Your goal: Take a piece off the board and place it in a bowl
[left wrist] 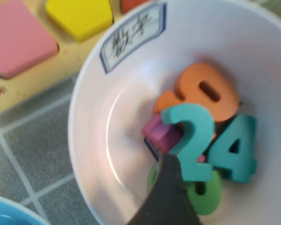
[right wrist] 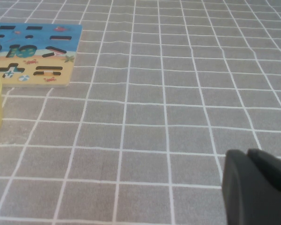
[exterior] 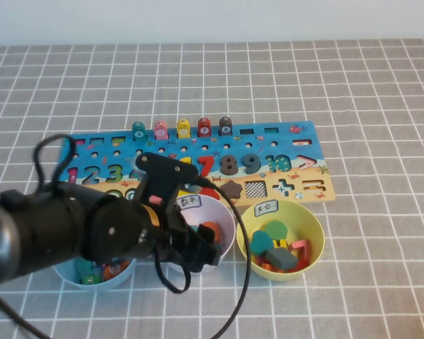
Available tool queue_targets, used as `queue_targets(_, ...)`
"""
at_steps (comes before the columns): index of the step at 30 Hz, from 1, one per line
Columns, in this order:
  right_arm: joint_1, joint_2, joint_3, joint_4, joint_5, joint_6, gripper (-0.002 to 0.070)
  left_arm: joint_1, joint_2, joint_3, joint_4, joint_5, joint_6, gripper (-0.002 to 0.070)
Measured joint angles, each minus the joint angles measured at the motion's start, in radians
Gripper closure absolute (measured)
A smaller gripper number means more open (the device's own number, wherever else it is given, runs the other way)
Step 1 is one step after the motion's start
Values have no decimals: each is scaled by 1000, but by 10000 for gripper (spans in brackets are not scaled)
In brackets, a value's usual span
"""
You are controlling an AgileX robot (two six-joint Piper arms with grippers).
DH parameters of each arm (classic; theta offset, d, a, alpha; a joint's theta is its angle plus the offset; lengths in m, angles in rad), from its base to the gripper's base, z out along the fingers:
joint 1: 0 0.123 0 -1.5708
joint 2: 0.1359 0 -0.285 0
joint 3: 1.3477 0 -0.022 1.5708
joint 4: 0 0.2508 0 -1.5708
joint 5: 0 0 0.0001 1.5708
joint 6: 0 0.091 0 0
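the left gripper hangs over the near part of the pink bowl, its jaws released and holding nothing; in the left wrist view one dark finger pokes in over the pile; the teal 4 lies flat in the bowl, free of the finger, its long axis roughly in line with the teal 2 that touches it on one side; an orange 0 lies against them, a magenta block sits under the 2, and a green numeral shows beneath both; the bowl's rim carries a white handwritten label; the left arm and its cable cover much of the bowl and the near left part of the board in the high view; the board lies just beyond the bowl, long side across the table; a yellow-green bowl with pieces sits just right of the pink one, a light blue bowl just left under the arm; all rest on a grey cloth with a white grid; the right gripper shows only as a dark finger over bare cloth, well right of the board's right end; it is clenched on nothing.
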State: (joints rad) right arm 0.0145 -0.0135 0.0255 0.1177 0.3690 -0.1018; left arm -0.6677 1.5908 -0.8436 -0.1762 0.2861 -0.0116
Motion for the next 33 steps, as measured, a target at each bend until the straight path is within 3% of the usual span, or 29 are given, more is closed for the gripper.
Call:
queue_targets(7, 0, 0, 0, 0, 0, 0, 694, 0, -120, 0, 0, 88, 0, 175)
queue_targets(10, 0, 0, 0, 0, 0, 0, 694, 0, -175, 3, 0, 159, 0, 209)
queue_targets(13, 0, 0, 0, 0, 0, 0, 694, 0, -278, 51, 8, 145, 0, 324)
queue_targets(17, 0, 0, 0, 0, 0, 0, 694, 0, -458, 165, 22, 55, 2, 574)
queue_targets(20, 0, 0, 0, 0, 0, 0, 694, 0, -604, 239, 24, 5, 2, 645)
queue_targets(33, 0, 0, 0, 0, 0, 0, 694, 0, -1089, 443, 52, -51, 3, 675)
